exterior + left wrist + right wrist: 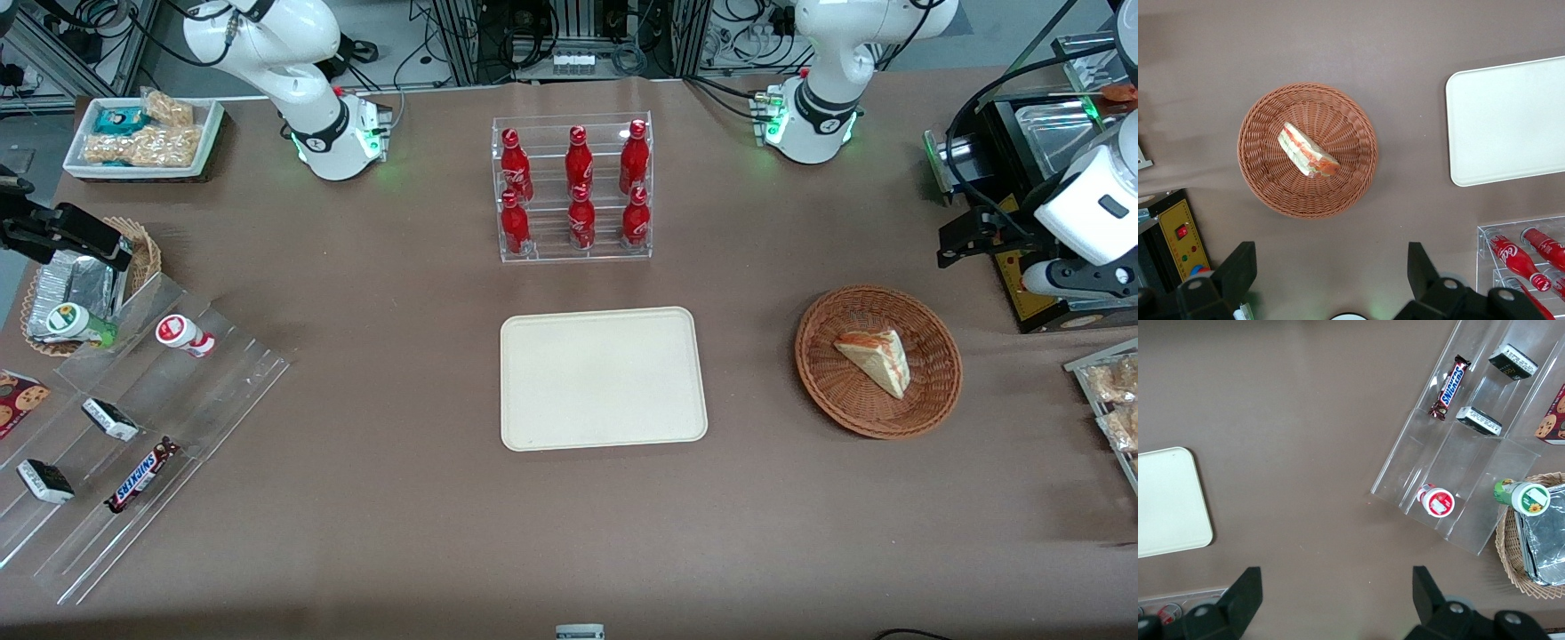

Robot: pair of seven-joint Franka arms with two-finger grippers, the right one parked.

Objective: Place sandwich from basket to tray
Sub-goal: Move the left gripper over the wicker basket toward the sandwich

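Left wrist view shows the hand (1331, 280) spread wide above the sandwich (1307, 151) in the basket (1265, 180).

Sandwich (876, 358): in the basket (925, 409), lying on its floor.
Basket: on the table (400, 498), toward the working arm's end, well apart from the tray (603, 378).
Tray: mid-table, nearer the front camera than the bottle rack (573, 188).
Gripper (1331, 283): above the table, beside the basket, fingers spread wide, nothing between them.
Stepped snack stand (133, 427): toward the parked arm's end.
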